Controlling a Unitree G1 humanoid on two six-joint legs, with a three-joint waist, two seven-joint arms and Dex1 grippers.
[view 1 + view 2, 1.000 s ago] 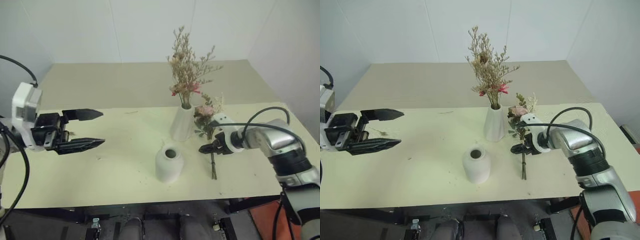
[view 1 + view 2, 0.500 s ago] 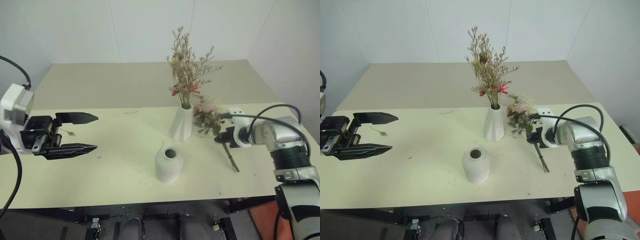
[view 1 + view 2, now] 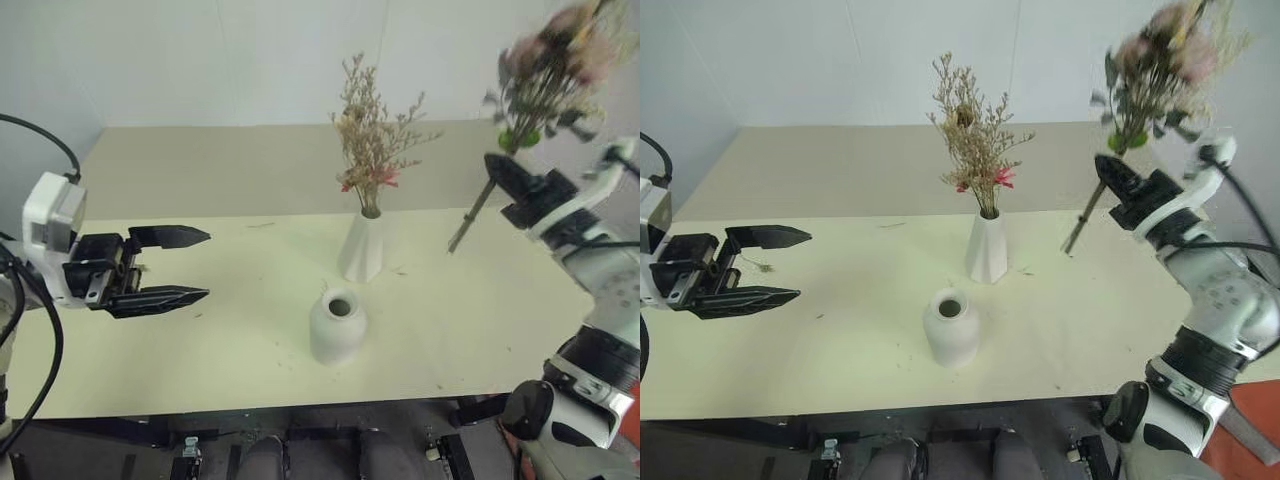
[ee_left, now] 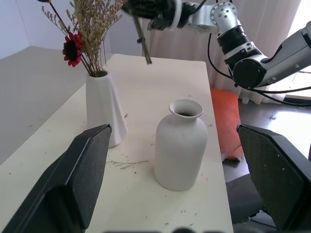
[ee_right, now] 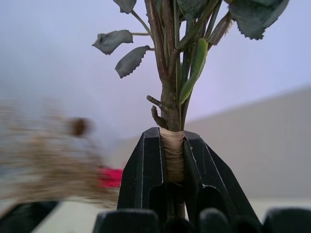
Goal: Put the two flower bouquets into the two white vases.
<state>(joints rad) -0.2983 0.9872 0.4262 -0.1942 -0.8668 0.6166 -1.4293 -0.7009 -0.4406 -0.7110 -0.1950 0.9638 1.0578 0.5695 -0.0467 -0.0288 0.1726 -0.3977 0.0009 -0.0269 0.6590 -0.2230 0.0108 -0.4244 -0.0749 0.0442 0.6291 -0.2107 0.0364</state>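
My right gripper (image 3: 505,182) is shut on the stems of the pink rose bouquet (image 3: 548,70), held high above the table's right side with the blossoms up and the stem ends (image 3: 460,235) slanting down toward the table. The right wrist view shows the black fingers (image 5: 146,170) clamped on the wrapped stems (image 5: 171,150). The wispy dried bouquet (image 3: 375,140) stands in the tall cone vase (image 3: 364,250). In front of that vase stands the rounded vase (image 3: 337,325) with nothing in its mouth. At the table's left my left gripper (image 3: 190,265) hovers open, pointing toward the vases.
The pale yellow table (image 3: 200,350) carries small dried bits near the vases. A second beige surface (image 3: 220,165) lies behind it, and white walls close off the back and the right.
My right gripper shut on the rose bouquet's stems and swung it up off the table, from lying flat to blossoms high. The left gripper has stayed about where it was.
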